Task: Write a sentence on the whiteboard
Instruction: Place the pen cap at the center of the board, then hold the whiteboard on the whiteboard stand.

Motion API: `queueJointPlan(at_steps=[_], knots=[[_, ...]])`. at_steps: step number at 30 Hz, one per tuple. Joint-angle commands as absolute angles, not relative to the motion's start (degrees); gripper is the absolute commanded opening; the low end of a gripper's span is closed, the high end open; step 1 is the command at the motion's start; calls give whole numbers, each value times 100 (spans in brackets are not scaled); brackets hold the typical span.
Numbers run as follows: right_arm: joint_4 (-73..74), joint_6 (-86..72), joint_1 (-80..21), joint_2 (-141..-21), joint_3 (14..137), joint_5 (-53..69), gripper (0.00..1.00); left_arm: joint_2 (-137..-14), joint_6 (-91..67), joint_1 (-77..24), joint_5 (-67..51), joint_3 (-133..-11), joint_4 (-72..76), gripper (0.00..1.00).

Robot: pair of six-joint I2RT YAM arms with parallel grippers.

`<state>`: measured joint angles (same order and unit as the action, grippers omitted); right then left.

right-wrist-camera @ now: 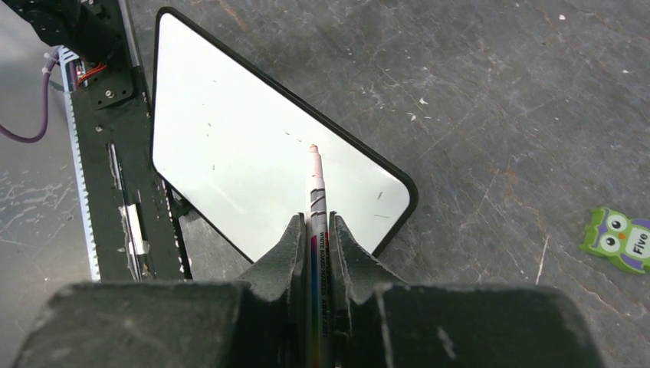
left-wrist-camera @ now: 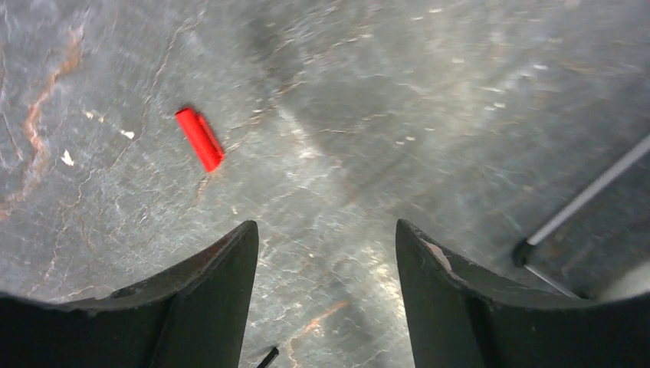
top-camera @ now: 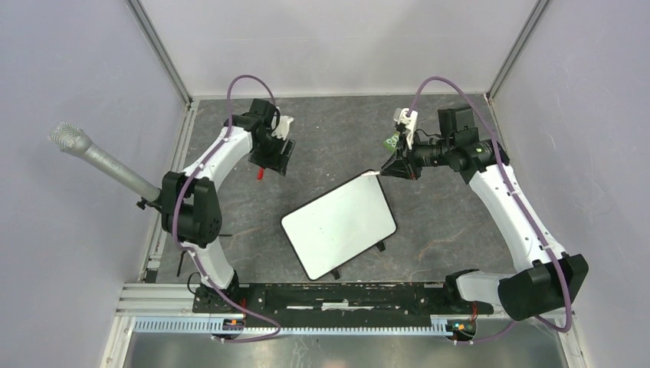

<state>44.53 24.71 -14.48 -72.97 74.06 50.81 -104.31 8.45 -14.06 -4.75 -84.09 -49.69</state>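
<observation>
The whiteboard [top-camera: 339, 225] lies tilted on the table's middle, and it also shows in the right wrist view [right-wrist-camera: 230, 138]. Its face is blank apart from faint specks; no red sentence shows. My right gripper [top-camera: 392, 168] [right-wrist-camera: 316, 218] is shut on a white marker pen [right-wrist-camera: 315, 184]. The pen's uncapped reddish tip hovers over the board near its far right corner. My left gripper [top-camera: 274, 156] [left-wrist-camera: 326, 230] is open and empty, above the table at the far left. A red marker cap [left-wrist-camera: 200, 139] lies on the table just ahead of it [top-camera: 260, 173].
A green owl-shaped eraser [right-wrist-camera: 621, 239] lies on the table beyond the board, near my right gripper [top-camera: 392, 142]. A grey microphone [top-camera: 100, 157] juts in from the left wall. The black base rail [top-camera: 337, 295] runs along the near edge. A thin grey rod [left-wrist-camera: 582, 199] shows at right.
</observation>
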Motion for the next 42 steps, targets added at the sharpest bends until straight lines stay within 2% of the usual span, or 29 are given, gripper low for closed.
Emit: queueJointPlan(at_steps=[1, 6, 14, 19, 26, 35, 42], knots=[[4446, 2681, -1674, -7296, 7578, 5007, 0, -9795, 1171, -1669, -1142, -8769, -5421, 81], [4230, 2659, -1881, -7086, 7337, 4939, 0, -9336, 1211, -1775, -2012, -8942, -5765, 91], [3923, 2646, -2378, -6558, 6608, 4863, 0, -8651, 1746, -1775, -3832, -8850, -6544, 91], [3437, 2439, -2865, -6317, 6172, 4524, 0, -8465, 1915, -1775, -4263, -8558, -6793, 89], [2293, 2028, -3741, -6153, 5513, 3634, 0, -8519, 2069, -1771, -4504, -8306, -6962, 79], [1714, 1936, -5108, -6612, 5815, 2623, 0, -8663, 2281, -1773, -4907, -8011, -7189, 64], [1482, 2275, -5694, -6809, 5947, 2055, 0, -8892, 2340, -1774, -5238, -7742, -7191, 52]])
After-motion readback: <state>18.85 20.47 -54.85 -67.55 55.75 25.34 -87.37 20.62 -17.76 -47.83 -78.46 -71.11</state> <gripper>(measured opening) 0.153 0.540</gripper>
